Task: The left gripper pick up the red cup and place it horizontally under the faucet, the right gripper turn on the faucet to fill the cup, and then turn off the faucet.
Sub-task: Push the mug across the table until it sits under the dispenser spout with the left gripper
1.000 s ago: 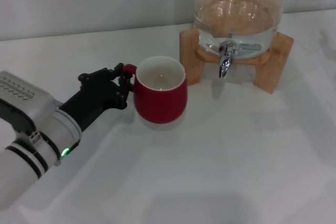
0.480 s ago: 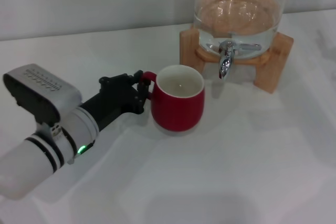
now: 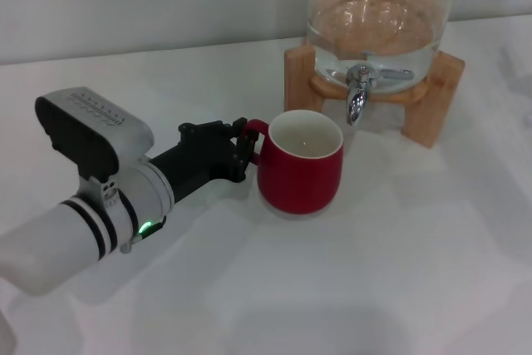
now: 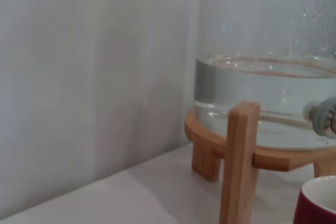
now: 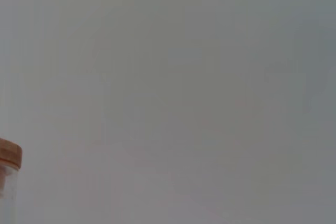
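We are carrying the cup (image 3: 300,163) toward the tap (image 3: 357,94): our left hand (image 3: 239,151) is clamped on its handle, the cup upright, just short of the spout. Next we must set it squarely beneath. Our right hand is out of view.

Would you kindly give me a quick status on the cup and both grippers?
Left gripper shut on cup handle. Cup upright on table, beside the faucet, not under spout. Right gripper not in view. Nothing in the way.
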Action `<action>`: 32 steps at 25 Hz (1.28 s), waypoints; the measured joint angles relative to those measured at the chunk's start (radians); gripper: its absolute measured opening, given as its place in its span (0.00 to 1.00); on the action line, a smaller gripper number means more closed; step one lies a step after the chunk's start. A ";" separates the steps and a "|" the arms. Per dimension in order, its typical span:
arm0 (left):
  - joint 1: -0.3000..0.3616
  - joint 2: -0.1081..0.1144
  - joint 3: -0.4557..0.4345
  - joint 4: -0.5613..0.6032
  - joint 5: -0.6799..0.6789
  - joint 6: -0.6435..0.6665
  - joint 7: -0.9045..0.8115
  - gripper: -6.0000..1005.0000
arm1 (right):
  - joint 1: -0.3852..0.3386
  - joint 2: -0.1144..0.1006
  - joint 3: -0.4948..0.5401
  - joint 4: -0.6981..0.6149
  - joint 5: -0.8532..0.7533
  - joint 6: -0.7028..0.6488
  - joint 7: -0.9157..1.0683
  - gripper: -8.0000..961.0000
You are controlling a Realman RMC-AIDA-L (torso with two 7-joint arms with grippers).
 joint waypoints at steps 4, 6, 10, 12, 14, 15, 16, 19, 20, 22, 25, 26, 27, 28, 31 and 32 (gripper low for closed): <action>-0.018 0.001 -0.002 0.001 0.060 0.009 -0.069 0.16 | 0.000 0.000 0.000 0.000 0.000 0.000 0.000 0.65; -0.020 0.001 -0.002 0.001 0.072 0.010 -0.082 0.16 | 0.000 -0.001 0.000 0.000 0.000 0.000 0.000 0.65; -0.028 0.001 -0.002 0.001 0.087 0.021 -0.104 0.16 | 0.000 -0.001 0.000 0.000 0.000 0.001 0.000 0.65; -0.045 0.001 -0.001 0.000 0.123 0.041 -0.149 0.16 | 0.000 -0.001 0.000 0.000 0.000 0.002 0.000 0.65; -0.058 0.001 -0.006 0.000 0.154 0.053 -0.183 0.16 | 0.000 -0.002 0.000 0.000 0.000 0.006 0.000 0.65; -0.061 0.001 -0.009 0.000 0.160 0.061 -0.188 0.16 | 0.000 -0.002 0.000 0.000 0.000 0.008 -0.001 0.65; -0.064 0.001 -0.011 0.000 0.164 0.067 -0.191 0.16 | 0.000 -0.002 0.000 0.000 0.000 0.010 0.000 0.65; -0.076 0.001 -0.011 -0.004 0.166 0.099 -0.191 0.16 | 0.000 -0.002 0.000 0.000 0.000 0.013 0.000 0.65; -0.079 0.001 -0.009 -0.006 0.166 0.106 -0.192 0.16 | 0.000 -0.002 0.000 0.000 0.000 0.013 0.000 0.65; -0.088 0.001 -0.008 -0.009 0.168 0.124 -0.193 0.16 | 0.000 -0.002 0.000 0.000 0.000 0.014 0.000 0.65; -0.098 0.001 -0.006 -0.009 0.172 0.139 -0.191 0.16 | 0.000 -0.002 0.000 0.000 0.000 0.016 0.000 0.65; -0.100 0.000 -0.006 -0.009 0.173 0.142 -0.189 0.16 | 0.000 -0.002 0.000 0.000 0.000 0.019 -0.001 0.65; -0.100 0.000 -0.007 -0.009 0.173 0.147 -0.186 0.16 | 0.000 -0.002 0.000 0.000 0.000 0.022 -0.001 0.65; -0.102 -0.001 -0.007 -0.009 0.174 0.153 -0.183 0.16 | 0.000 -0.001 0.000 0.000 0.000 0.025 0.000 0.65; -0.112 -0.003 -0.006 -0.009 0.187 0.166 -0.181 0.16 | 0.000 -0.001 -0.001 0.000 0.000 0.028 0.000 0.65; -0.114 -0.004 -0.006 -0.010 0.196 0.166 -0.181 0.16 | 0.000 -0.001 -0.001 0.000 0.000 0.028 0.000 0.65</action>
